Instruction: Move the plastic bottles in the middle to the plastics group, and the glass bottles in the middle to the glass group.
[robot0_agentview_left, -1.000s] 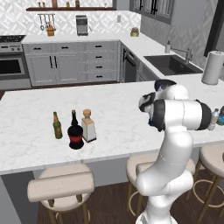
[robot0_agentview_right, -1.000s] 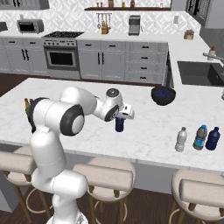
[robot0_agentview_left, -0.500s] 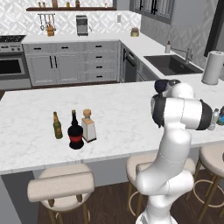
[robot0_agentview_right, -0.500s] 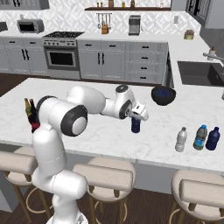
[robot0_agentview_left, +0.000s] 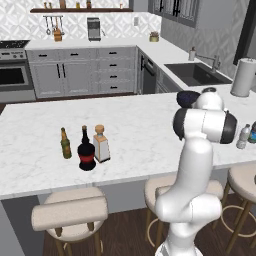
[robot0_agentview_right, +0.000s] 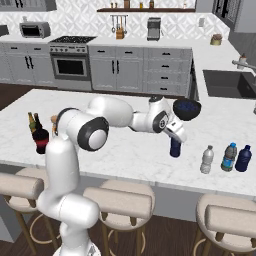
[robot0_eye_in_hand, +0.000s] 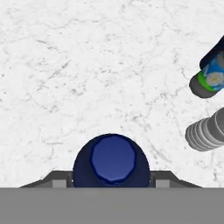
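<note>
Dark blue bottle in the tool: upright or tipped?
Upright. The dark blue bottle hangs vertically under the tool; the hand view looks straight down on its cap.

Nothing here can be read: the red label on the round-bellied black bottle (robot0_agentview_left: 86, 153) and the blue-and-green band on the small bottle (robot0_eye_in_hand: 213, 70) standing near the dark blue bottle (robot0_eye_in_hand: 113, 159) show no legible letters or numbers.
</note>
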